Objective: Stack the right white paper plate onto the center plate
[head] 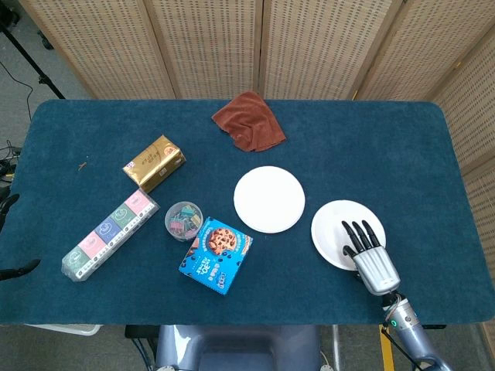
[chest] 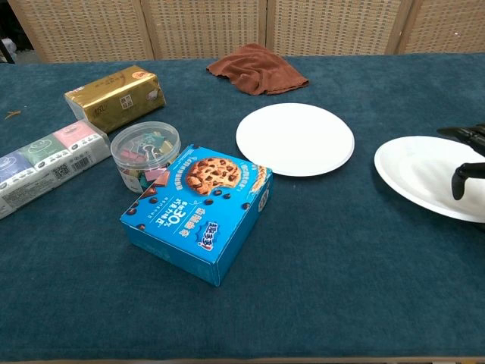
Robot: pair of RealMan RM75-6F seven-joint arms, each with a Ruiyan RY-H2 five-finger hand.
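Observation:
The right white paper plate (head: 337, 229) (chest: 420, 173) lies near the table's right front. My right hand (head: 370, 256) (chest: 467, 159) reaches in from the front right and grips its near right edge. Its fingers (head: 357, 234) lie on top of the plate, and the thumb curls onto the rim in the chest view. The plate's near edge looks slightly raised. The center plate (head: 269, 199) (chest: 295, 139) lies flat and bare a short way to the left, apart from the right plate. My left hand is visible at the far left edge of the head view.
A blue cookie box (head: 216, 256) (chest: 198, 212) and a tub of clips (head: 183, 219) (chest: 145, 155) sit left of the center plate. A brown cloth (head: 249, 120) lies behind it. A gold pack (head: 154, 162) and a long packet (head: 109, 234) are further left.

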